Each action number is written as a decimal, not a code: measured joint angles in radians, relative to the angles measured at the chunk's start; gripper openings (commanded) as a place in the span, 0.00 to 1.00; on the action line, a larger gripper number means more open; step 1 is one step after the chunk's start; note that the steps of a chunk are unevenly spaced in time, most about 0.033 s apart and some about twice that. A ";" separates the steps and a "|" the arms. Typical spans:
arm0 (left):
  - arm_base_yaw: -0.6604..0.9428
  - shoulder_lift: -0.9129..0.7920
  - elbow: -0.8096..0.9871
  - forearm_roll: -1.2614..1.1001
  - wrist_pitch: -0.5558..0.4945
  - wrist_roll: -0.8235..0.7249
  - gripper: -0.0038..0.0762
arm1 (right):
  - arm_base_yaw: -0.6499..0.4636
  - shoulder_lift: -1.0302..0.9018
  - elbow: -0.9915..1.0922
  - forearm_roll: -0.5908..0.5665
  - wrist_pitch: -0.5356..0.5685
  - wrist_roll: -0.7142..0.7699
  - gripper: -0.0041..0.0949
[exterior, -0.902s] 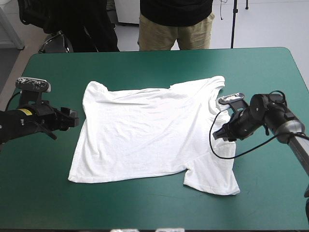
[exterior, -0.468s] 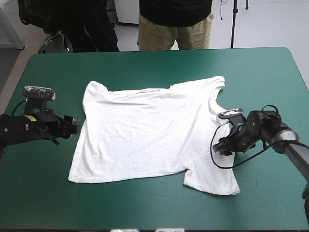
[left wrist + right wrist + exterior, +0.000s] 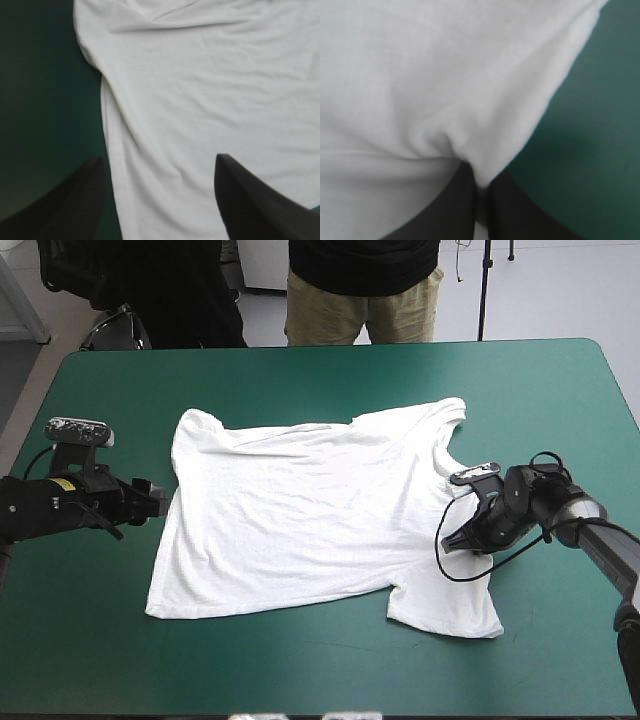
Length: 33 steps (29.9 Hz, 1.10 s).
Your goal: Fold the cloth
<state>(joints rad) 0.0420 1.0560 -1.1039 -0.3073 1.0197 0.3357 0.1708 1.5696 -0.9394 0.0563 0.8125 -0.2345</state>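
Observation:
The white T-shirt point(image 3: 320, 515) lies spread flat in the middle of the teal-green table, its sleeves toward the far right and near right. My left gripper point(image 3: 155, 498) is raised at the shirt's left edge. In the left wrist view that gripper point(image 3: 160, 175) is open, its black fingers point(image 3: 70, 200) straddling the hem of the T-shirt point(image 3: 210, 100). My right gripper point(image 3: 452, 538) is at the shirt's right edge. In its own view the right gripper point(image 3: 481, 192) is shut on a pinched fold of the T-shirt point(image 3: 445, 75).
Bare teal-green cover point(image 3: 300, 660) runs along the near edge and the far side point(image 3: 330, 375) of the table. To the right of the shirt there is open cover point(image 3: 580, 420).
The right gripper has moved in onto the shirt's right edge and pinched it, tugging the near hem slightly to the right. The left gripper has shifted a little closer to the shirt's left edge.

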 measured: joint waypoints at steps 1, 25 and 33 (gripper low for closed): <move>0.000 0.000 0.000 0.000 0.001 -0.004 0.62 | -0.001 0.001 -0.002 -0.013 0.003 0.039 0.02; 0.000 -0.001 -0.046 0.005 0.071 -0.015 0.62 | -0.650 0.175 -0.248 -0.657 -0.342 0.387 0.03; 0.000 -0.001 -0.046 0.045 0.081 -0.015 0.62 | -0.652 0.347 -0.396 -0.438 -0.252 0.195 0.41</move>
<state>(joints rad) 0.0420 1.0555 -1.1501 -0.2620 1.1008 0.3203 -0.4807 1.9163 -1.3356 -0.3813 0.5606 -0.0392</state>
